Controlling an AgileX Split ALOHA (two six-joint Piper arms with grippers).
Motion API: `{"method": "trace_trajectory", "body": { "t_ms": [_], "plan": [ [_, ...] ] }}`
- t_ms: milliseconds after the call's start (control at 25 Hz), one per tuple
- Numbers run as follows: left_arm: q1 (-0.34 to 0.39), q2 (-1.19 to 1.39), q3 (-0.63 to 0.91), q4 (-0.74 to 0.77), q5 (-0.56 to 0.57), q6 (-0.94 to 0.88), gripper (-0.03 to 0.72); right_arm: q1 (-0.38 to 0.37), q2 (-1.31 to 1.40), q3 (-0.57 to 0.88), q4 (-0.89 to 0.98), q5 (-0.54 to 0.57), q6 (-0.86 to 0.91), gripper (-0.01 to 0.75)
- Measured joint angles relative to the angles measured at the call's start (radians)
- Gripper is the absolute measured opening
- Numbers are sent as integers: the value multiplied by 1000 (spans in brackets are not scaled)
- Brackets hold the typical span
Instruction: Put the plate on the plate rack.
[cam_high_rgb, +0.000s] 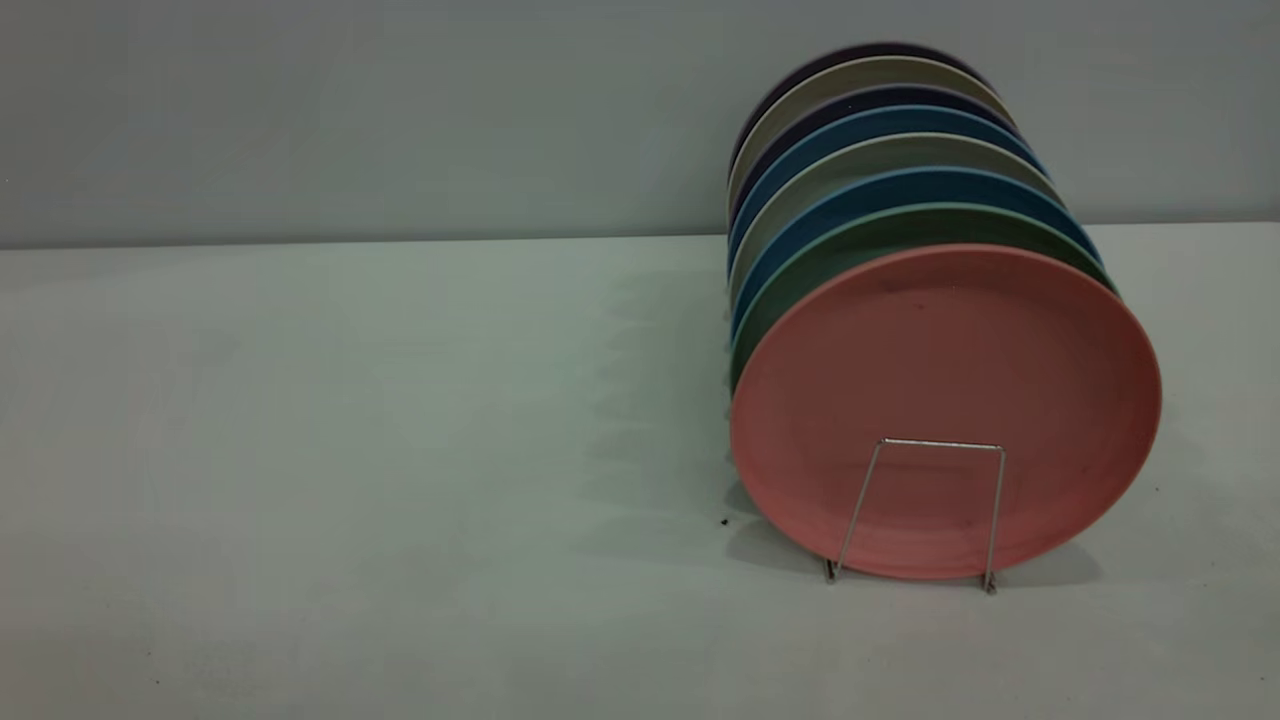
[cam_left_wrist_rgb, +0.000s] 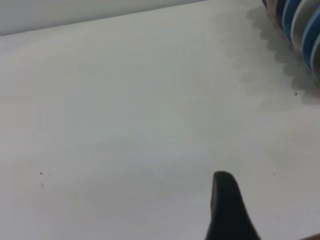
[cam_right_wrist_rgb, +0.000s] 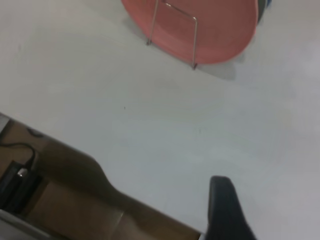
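The salmon-pink plate (cam_high_rgb: 945, 380) stands upright on edge in the front slot of the wire plate rack (cam_high_rgb: 862, 500), at the right of the table. A squared wire loop crosses its lower face. It also shows in the right wrist view (cam_right_wrist_rgb: 215, 25) with the rack's loop (cam_right_wrist_rgb: 194, 42) in front of it. Neither gripper shows in the exterior view. My left gripper (cam_left_wrist_rgb: 270, 210) is open and empty over bare table, well off from the plates. My right gripper (cam_right_wrist_rgb: 272, 210) is open and empty near the table's front edge, apart from the plate.
Behind the pink plate stands a row of upright plates: a mint-green one (cam_high_rgb: 900, 225), blue ones (cam_high_rgb: 890, 190), then grey and dark ones. Their edges show in the left wrist view (cam_left_wrist_rgb: 300, 25). The table's front edge (cam_right_wrist_rgb: 100, 165) has cables below it. A wall stands behind.
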Motion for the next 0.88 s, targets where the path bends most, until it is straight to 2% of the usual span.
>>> {"method": "trace_trajectory", "body": {
  "t_ms": [240,440,880],
  "plan": [
    [-17,-51,-3,4,35,-20,470,0,-7,10,-8,41,-7,429],
    [-61,-57,-5,33,128,-31,470,0,-40,10,-8,60,-7,412],
    [-81,-57,-4,92,150,-31,470,0,-135,20,-5,58,-7,406]
  ]
}}
